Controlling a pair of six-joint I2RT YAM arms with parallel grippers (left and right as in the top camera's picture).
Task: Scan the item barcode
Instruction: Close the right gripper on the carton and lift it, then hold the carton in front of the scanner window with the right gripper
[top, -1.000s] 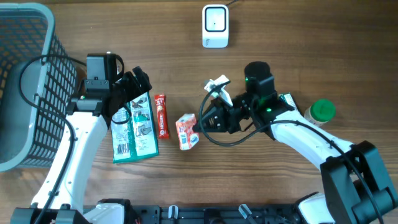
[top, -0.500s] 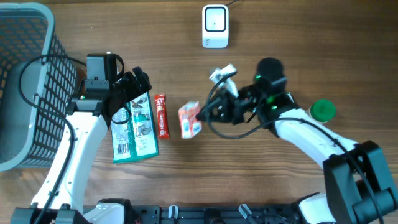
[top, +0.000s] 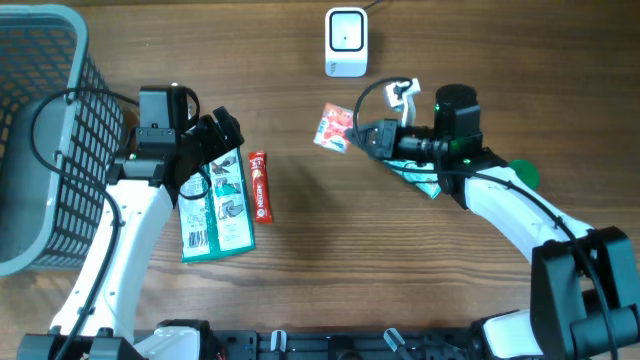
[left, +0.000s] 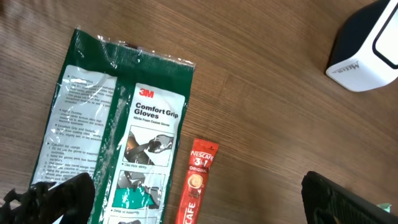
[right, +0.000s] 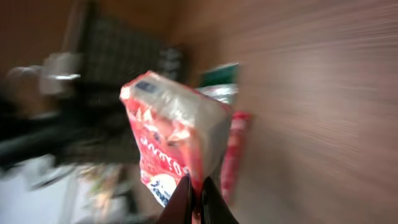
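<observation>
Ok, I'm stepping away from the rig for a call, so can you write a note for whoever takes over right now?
Left gripper: open, holding nothing, above the gloves pack and coffee stick.
Right gripper: shut on the red packet, which it holds in the air close to the white scanner.
Done: packet picked up and near the scanner.
Left: turn its barcode to the scanner. Whether it has read yet cannot be told. The gloves pack and coffee stick lie on the table beside the basket.

Overhead straight down over table (top: 330, 290); wrist views close; gloves pack (top: 218, 205) common to overhead and left.
</observation>
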